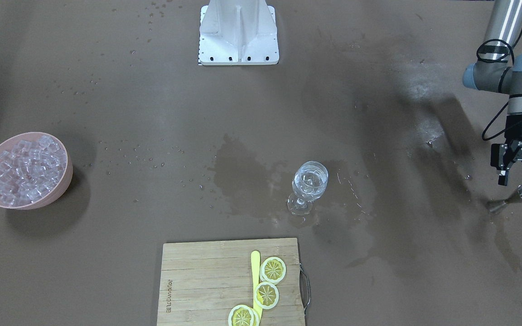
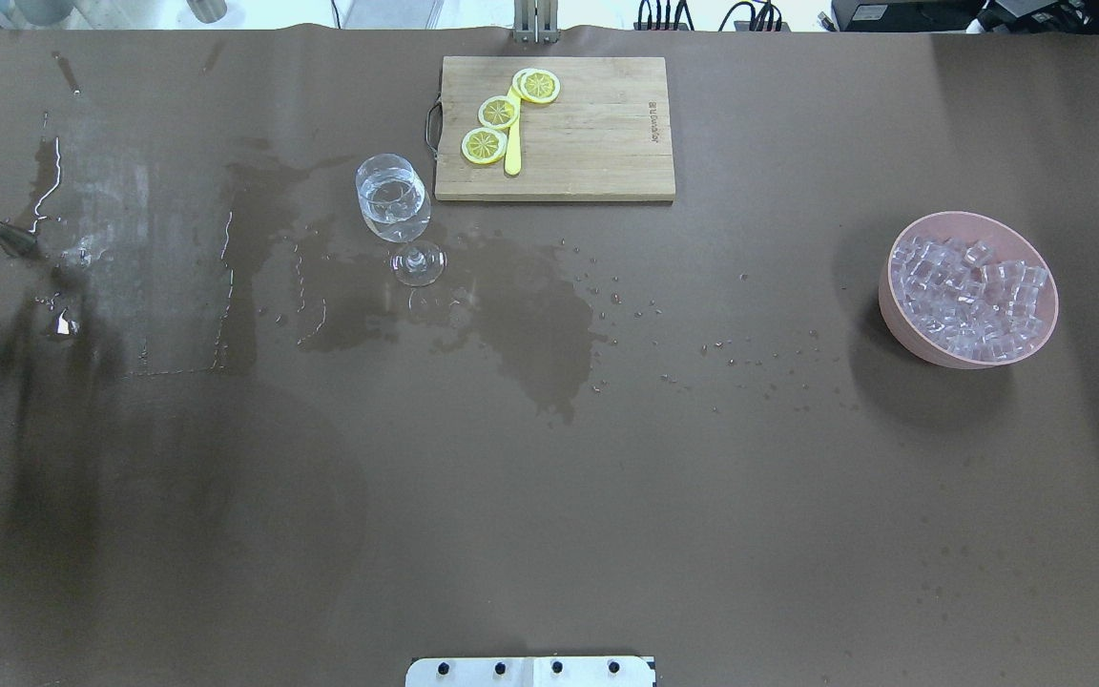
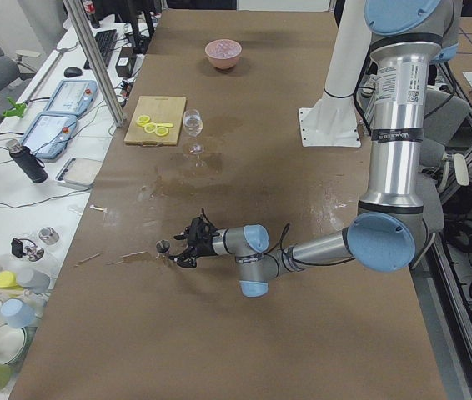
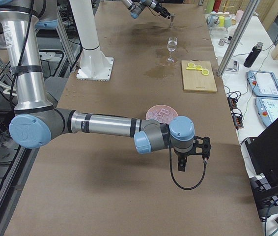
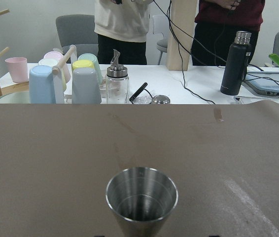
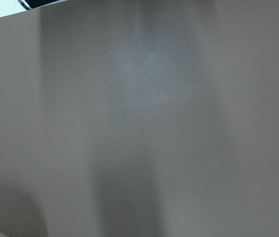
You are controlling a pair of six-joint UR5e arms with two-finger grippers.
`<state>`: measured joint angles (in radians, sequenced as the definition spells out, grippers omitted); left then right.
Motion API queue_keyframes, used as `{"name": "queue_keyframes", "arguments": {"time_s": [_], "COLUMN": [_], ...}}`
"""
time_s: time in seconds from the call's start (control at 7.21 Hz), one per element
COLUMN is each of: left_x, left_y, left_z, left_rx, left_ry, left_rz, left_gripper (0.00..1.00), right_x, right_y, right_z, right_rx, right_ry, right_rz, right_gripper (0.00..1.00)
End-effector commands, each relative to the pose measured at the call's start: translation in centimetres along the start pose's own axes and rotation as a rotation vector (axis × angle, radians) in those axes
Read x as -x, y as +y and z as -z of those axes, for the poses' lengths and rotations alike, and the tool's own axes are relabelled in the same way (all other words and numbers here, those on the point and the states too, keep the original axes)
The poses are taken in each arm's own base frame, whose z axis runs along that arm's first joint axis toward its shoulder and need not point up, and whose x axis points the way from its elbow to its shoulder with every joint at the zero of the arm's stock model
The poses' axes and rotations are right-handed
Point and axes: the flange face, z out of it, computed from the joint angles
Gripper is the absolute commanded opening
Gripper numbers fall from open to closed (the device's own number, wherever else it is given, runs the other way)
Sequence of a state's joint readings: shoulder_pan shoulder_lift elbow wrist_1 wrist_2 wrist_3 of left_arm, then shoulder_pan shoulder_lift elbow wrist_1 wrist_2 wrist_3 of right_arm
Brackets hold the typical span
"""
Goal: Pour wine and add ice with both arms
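The clear stemmed glass [image 1: 310, 183] [image 2: 394, 200] stands mid-table with clear wine in its bowl. The ice [image 1: 25, 170] [image 2: 969, 296] fills a pink bowl [image 1: 64, 188] far to its side. My left gripper [image 1: 518, 182] lies level over the table's end with its fingers spread and open. The steel jigger [image 1: 514, 198] [image 5: 141, 200] stands upright just at its fingertips. My right gripper [image 4: 193, 160] hangs over the table past the pink bowl [image 4: 161, 114]. It shows only in the exterior right view, and it is open. The right wrist view shows only bare brown table.
A wooden cutting board [image 1: 206, 280] [image 2: 597, 124] with lemon slices [image 1: 266, 294] and a yellow knife lies by the far edge near the glass. Wet patches [image 2: 530, 324] spread around the glass. The white base plate [image 1: 238, 40] sits at the robot's side. Cups and bottles stand beyond the table's end.
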<state>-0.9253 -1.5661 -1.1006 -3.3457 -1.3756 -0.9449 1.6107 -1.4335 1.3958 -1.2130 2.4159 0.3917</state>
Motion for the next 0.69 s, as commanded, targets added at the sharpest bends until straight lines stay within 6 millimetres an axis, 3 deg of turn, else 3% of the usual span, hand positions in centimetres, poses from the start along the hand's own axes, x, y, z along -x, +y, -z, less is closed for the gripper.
{"name": "queue_keyframes", "arguments": {"time_s": [0.0, 0.28, 0.55], "left_x": [0.5, -0.1, 1.2], "left_y": [-4.2, -7.9, -12.2], "left_z": [0.2, 0.6, 0.4], "left_rx": [0.039, 0.071, 0.11], "left_ry": [-0.003, -0.024, -0.044], "left_rz": [0.013, 0.03, 0.067], "left_gripper": [0.81, 0.82, 0.82], "right_x": [1.1, 0.6, -1.0], "right_y": [-0.7, -0.8, 0.4], "right_z": [0.7, 0.7, -0.4], "right_rx": [-0.017, -0.031, -0.014], "right_ry": [0.004, 0.036, 0.046], "right_rz": [-0.088, -0.088, -0.098], "right_gripper": [1.0, 1.0, 1.0]}}
